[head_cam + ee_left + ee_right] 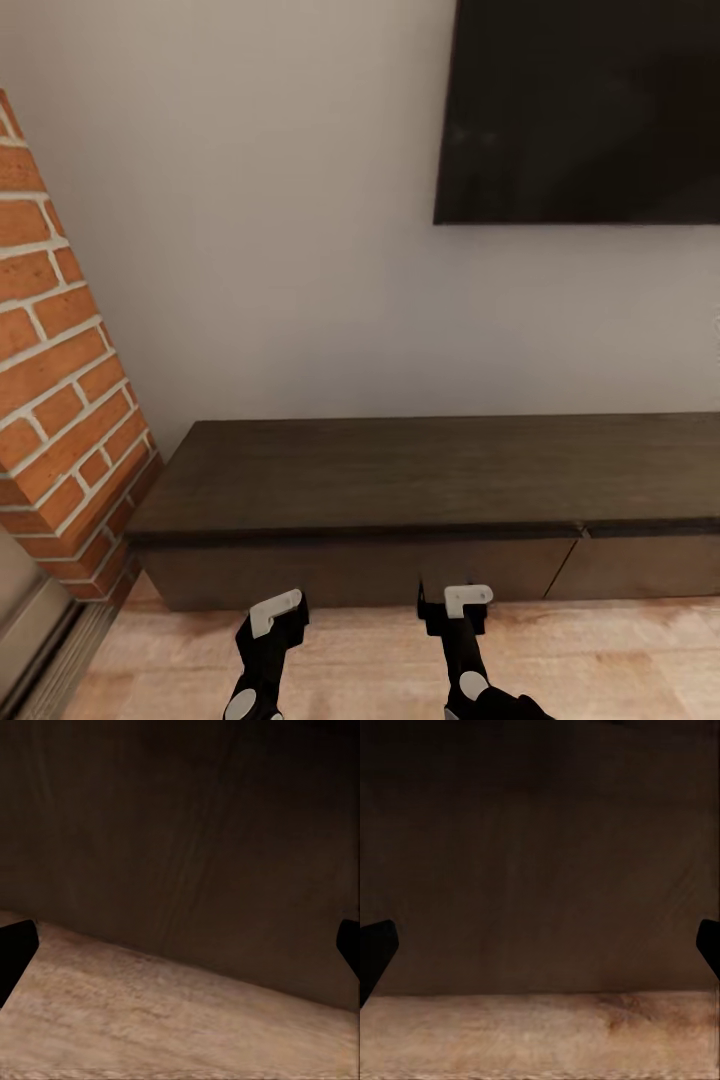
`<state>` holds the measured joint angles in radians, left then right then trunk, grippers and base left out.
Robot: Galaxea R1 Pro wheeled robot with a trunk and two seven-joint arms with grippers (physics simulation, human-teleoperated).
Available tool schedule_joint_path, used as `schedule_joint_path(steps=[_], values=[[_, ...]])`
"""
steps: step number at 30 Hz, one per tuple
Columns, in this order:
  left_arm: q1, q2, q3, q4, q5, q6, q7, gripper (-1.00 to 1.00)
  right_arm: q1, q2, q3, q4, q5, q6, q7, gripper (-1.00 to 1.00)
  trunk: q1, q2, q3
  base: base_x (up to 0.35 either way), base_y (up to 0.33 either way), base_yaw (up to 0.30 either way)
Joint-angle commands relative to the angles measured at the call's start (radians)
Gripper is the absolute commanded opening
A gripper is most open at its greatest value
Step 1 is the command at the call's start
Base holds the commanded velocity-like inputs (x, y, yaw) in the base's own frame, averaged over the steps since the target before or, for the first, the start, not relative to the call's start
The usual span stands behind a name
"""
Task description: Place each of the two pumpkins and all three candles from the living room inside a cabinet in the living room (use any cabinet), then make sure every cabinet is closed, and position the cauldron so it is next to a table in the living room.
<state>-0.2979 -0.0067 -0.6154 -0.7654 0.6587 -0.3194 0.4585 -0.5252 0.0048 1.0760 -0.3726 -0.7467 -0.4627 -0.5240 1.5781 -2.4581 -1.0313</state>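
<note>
You're parked facing the cabinet (400, 480), a long, low, dark brown unit against the pale wall. Its top is bare wood and its flat drawer fronts sit flush (a seam between two fronts shows toward the right). A black TV (590, 110) hangs on the wall above its right part; a brick column (60, 400) stands at its left end.

Your left gripper (275, 612) and right gripper (455, 605) hover low over the light wood floor (600, 660), just in front of the left drawer front.

In both wrist views the fingers (15, 949) (375, 949) show at opposite edges, spread wide with nothing between them, pointed at the dark cabinet front where it meets the floor.
</note>
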Motion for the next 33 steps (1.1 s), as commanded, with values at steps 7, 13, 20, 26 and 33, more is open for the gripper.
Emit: schedule_joint_path(steps=[7,13,20,26,33], values=[[-0.001,0.003,-0.006,-0.003,0.009,-0.007,0.005,1.00,-0.001,0.000,0.008,0.000,-0.004,-0.004,-0.005,1.00,-0.001,0.000,-0.001,-0.337,0.000,0.000],[0.000,0.005,-0.006,-0.052,0.009,0.001,0.014,1.00,-0.001,-0.001,0.006,-0.002,-0.008,-0.005,-0.006,1.00,-0.001,0.000,-0.001,-0.337,0.000,0.000],[0.002,0.060,-0.002,-0.146,0.016,0.091,0.015,1.00,-0.001,-0.002,0.004,-0.005,-0.010,-0.005,-0.007,1.00,-0.001,0.000,-0.001,-0.331,0.000,0.000],[0.019,0.169,0.009,-0.412,0.060,0.425,0.086,1.00,-0.001,-0.003,0.002,-0.006,-0.011,-0.004,-0.007,1.00,-0.001,0.000,-0.001,-0.244,0.000,0.000],[0.022,0.232,0.057,-0.477,0.339,0.674,0.094,1.00,-0.001,-0.003,0.002,-0.006,-0.011,-0.004,-0.007,1.00,-0.001,0.000,-0.001,-0.022,0.000,0.000]])
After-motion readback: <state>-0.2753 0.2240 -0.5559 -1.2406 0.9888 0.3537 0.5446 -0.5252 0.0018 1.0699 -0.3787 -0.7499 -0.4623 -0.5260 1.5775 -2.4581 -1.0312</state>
